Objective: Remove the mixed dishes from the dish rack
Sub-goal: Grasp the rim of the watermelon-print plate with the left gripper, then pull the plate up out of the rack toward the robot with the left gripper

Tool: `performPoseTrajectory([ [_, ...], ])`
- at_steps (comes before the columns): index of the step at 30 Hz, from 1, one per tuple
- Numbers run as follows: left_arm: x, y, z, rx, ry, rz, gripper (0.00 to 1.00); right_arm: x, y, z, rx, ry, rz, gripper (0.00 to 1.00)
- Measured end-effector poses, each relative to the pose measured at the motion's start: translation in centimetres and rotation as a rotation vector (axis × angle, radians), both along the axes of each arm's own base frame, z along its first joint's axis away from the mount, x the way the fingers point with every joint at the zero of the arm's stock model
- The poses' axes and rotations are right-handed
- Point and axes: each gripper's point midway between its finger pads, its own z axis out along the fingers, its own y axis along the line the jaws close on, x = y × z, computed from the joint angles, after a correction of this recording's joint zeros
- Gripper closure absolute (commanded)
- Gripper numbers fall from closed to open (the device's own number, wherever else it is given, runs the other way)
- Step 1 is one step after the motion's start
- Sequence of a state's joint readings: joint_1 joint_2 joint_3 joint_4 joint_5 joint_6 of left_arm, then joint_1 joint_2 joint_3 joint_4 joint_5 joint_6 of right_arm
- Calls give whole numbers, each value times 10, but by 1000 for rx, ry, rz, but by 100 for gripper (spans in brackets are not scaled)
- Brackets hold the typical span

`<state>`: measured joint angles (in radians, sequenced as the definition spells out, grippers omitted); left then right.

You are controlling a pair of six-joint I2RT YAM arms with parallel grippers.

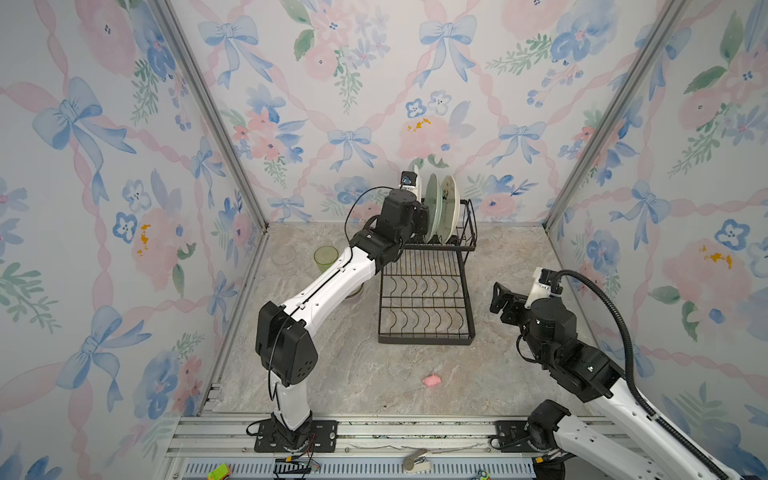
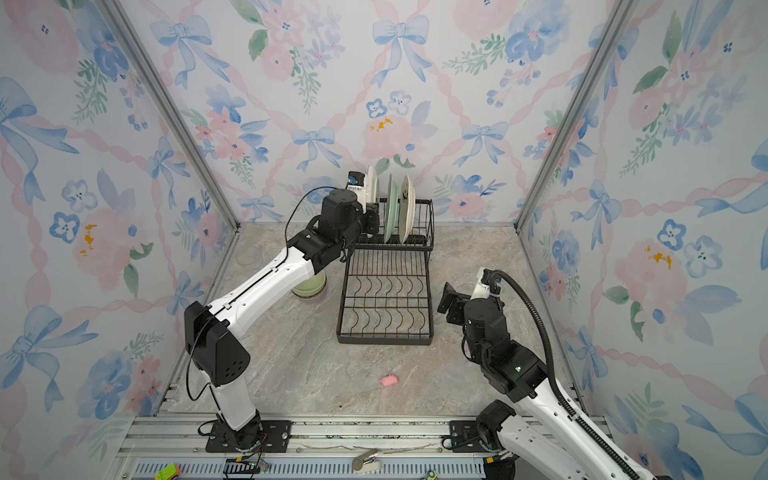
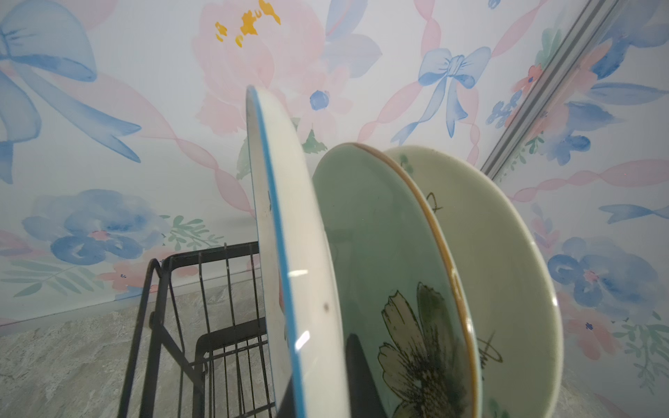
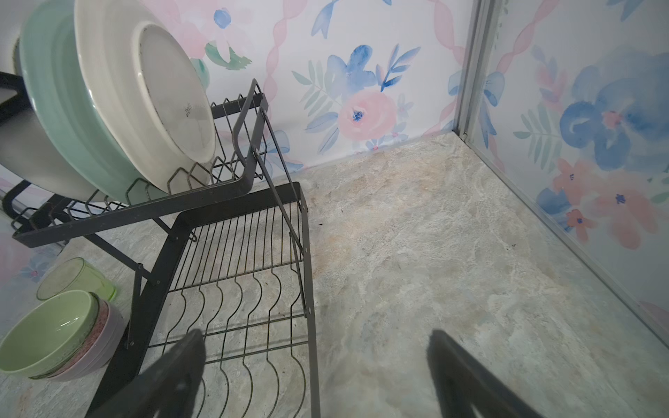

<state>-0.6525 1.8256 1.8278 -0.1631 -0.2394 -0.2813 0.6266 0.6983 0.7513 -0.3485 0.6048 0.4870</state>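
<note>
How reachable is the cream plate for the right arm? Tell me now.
Probably yes. The right gripper is open, and the cream plate stands outermost on its side of the rack, its top clear of the wires. The left gripper is shut on the white plate, beyond.

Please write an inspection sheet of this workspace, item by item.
Surface: marble-look table, no spill seen.
Job's things: white plate, pale green plate and cream plate upright in the upper tier of the dish rack; lower tier empty; stacked bowls, green tumbler and clear glass on the table beside it.
Clutter: small pink lump on the table.
Grippers: left gripper shut on white plate; right gripper open, empty.
Cables: black cable loops off left arm; ribbed hose along right arm.
Surroundings: floral wallpaper walls.
</note>
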Motion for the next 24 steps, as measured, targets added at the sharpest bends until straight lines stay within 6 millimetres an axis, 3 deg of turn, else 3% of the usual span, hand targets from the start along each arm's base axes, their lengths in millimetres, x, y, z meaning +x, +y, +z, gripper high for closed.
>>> performPoseTrajectory([
  [13, -3, -2, 11, 18, -45, -10, 100, 0, -2, 0, -2, -1, -10, 3],
  [24, -21, 7, 66, -53, -173, -17, 100, -1, -3, -1, -2, 4, -7, 3],
])
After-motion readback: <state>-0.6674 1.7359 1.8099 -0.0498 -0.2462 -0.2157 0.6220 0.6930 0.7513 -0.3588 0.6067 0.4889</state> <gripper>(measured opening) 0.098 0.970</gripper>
